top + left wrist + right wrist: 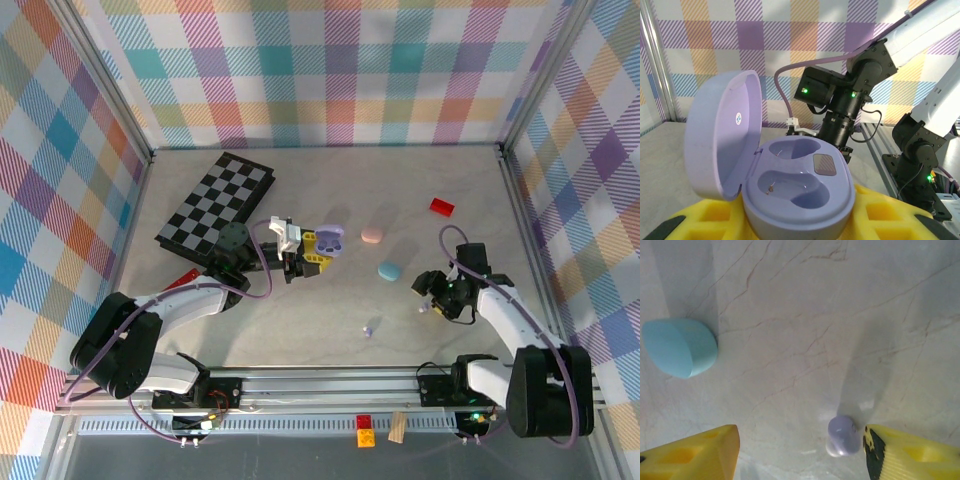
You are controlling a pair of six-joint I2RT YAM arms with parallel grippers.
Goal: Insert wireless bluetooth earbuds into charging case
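My left gripper [303, 252] holds a lavender charging case [329, 239] high above the table's middle. In the left wrist view this case [800, 185] sits between the yellow fingers [890, 220], lid up, and both sockets are empty. My right gripper [430, 297] hangs low over the table at the right, jaws apart. Its wrist view shows a lavender earbud [842, 436] lying on the table between the fingers, close beside the right finger [905, 455]. A second lavender earbud [368, 330] lies on the table near the front middle.
A light blue case [389, 270] [680, 347] and a pink case [372, 235] lie shut between the arms. A chessboard [215, 205] is at the back left, a red block [441, 207] at the back right. Checkered walls enclose the table.
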